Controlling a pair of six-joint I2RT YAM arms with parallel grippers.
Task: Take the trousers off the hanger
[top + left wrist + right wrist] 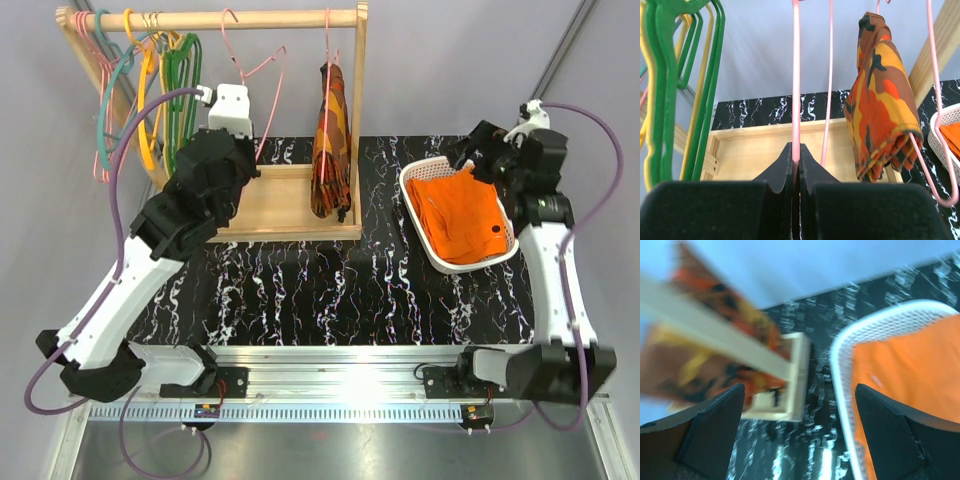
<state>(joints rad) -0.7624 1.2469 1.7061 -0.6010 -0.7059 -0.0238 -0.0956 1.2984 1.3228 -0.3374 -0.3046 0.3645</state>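
Note:
The plain orange trousers lie crumpled inside a white mesh basket at the right of the table, off any hanger. An empty pale pink wire hanger hangs from the wooden rail. My left gripper is shut on one of its wires; the wrist view shows the hanger pinched between the left gripper tips. My right gripper hovers over the basket's far rim. The right wrist view is blurred: the right gripper is open and empty, with the trousers and basket below.
A patterned orange-brown garment hangs on another pink hanger beside the held one, also seen as the patterned garment. Green, yellow and teal hangers crowd the rail's left end. The wooden rack base sits on the black marbled table.

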